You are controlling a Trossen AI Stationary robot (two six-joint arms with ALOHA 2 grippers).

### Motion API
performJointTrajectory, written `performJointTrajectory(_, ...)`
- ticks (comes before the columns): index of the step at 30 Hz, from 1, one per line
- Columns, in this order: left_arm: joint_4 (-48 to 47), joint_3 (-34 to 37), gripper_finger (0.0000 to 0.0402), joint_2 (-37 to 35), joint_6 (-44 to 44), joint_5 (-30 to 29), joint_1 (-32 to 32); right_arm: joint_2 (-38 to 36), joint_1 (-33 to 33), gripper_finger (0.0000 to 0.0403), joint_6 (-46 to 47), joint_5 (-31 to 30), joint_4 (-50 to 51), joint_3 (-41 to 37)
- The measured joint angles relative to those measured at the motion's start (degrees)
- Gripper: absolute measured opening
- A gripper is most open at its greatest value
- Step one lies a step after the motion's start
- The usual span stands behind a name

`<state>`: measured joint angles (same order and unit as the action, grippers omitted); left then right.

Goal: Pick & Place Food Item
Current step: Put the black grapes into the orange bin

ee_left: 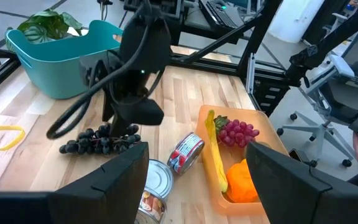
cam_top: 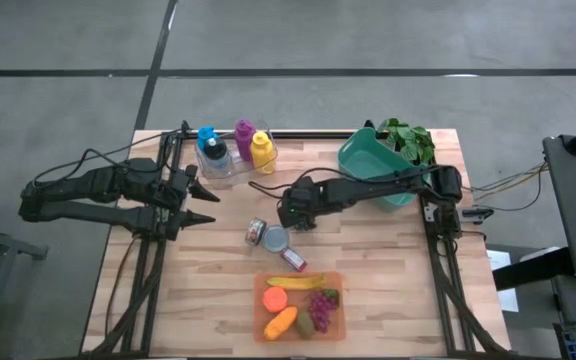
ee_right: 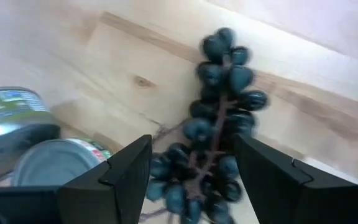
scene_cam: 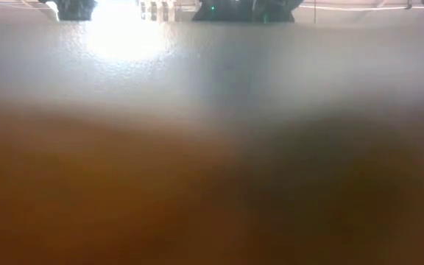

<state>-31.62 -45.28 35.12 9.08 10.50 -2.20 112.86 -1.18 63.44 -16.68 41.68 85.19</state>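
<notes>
**Desk:** Containers?

**Me:** I see an orange plastic tray (cam_top: 340, 282) at the near edge holding a banana (cam_top: 288, 283), red grapes (cam_top: 321, 301), an orange fruit (cam_top: 274, 298) and a carrot (cam_top: 281, 322). A teal plastic basin (cam_top: 363, 160) stands beside a leafy green plant (cam_top: 409, 139). A clear bin (cam_top: 230, 174) holds coloured bottles (cam_top: 252, 148).

**Desk:** Task item?

**Me:** The dark grape bunch (ee_right: 219, 124) lies on the wooden tabletop (cam_top: 388, 280) beside two tins (cam_top: 268, 236). My right gripper (ee_right: 191, 177) straddles it, jaws spread, not clamped. Left gripper (cam_top: 206, 205) released, far left.

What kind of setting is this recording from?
Probably a robotics lab or workshop: a wooden table with frame-mounted arms stands on a bare concrete floor, and office chairs and equipment stands show behind it.
</notes>
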Motion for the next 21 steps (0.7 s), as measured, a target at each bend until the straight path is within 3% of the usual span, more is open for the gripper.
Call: performJointTrajectory(21,0.0,0.0,0.0275,0.0,0.0,0.0,0.0,4.3,-0.4,0.0225,0.1,2.1,-4.5,-2.1)
